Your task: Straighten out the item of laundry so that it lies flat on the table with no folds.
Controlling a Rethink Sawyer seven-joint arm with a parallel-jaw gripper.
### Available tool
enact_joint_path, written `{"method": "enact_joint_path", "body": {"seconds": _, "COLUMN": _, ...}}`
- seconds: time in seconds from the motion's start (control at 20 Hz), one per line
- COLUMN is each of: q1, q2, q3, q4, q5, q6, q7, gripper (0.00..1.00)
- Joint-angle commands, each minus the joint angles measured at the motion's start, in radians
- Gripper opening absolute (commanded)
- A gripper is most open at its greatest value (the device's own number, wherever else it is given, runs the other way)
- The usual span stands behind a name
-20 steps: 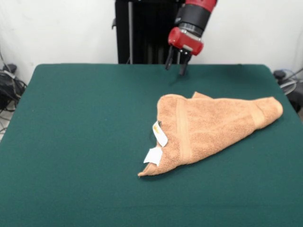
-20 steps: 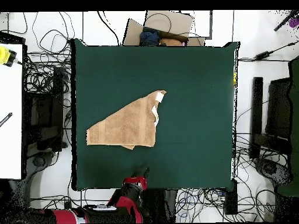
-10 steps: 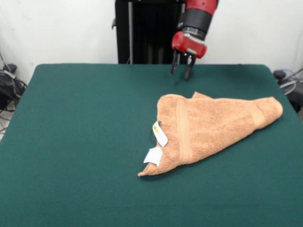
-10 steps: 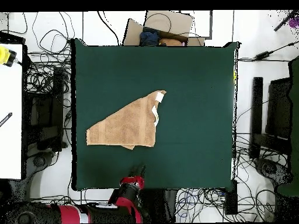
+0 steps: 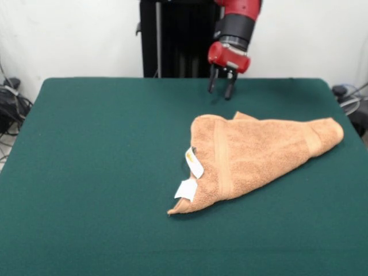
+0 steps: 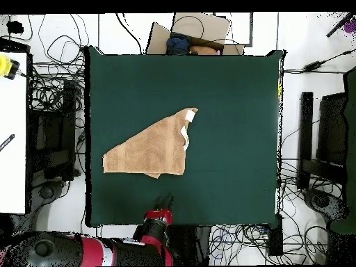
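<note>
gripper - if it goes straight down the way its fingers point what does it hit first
Most likely bare table near the robot-side edge, not the towel. The open gripper hangs just short of the towel's nearest fold, though the exact depth is uncertain.

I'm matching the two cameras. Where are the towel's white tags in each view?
Front view: the tags hang at the towel's left edge, a little right of the picture's centre.
Overhead view: the tags sit at the towel's upper right tip, near the centre.
Shared landmark: the red gripper, at the table's robot-side edge.
</note>
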Motion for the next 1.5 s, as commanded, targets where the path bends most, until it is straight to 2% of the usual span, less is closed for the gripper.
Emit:
{"method": "enact_joint_path", "body": {"seconds": 0.05, "q1": -0.085, "q2": 0.087, "q3": 0.119, "q4": -0.174, "q5": 0.029, "q6": -0.123, "q7": 0.280, "gripper": 1.00}}
{"method": "enact_joint_path", "body": {"seconds": 0.75, "q1": -0.190, "q2": 0.097, "q3": 0.135, "q4": -0.223, "q5": -0.030, "q6": -0.180, "q7": 0.200, "gripper": 1.00}}
{"method": "enact_joint_path", "body": {"seconds": 1.5, "q1": -0.179, "q2": 0.042, "q3": 0.125, "q4": -0.210, "q5": 0.006, "q6": -0.169, "q7": 0.161, "gripper": 1.00}}
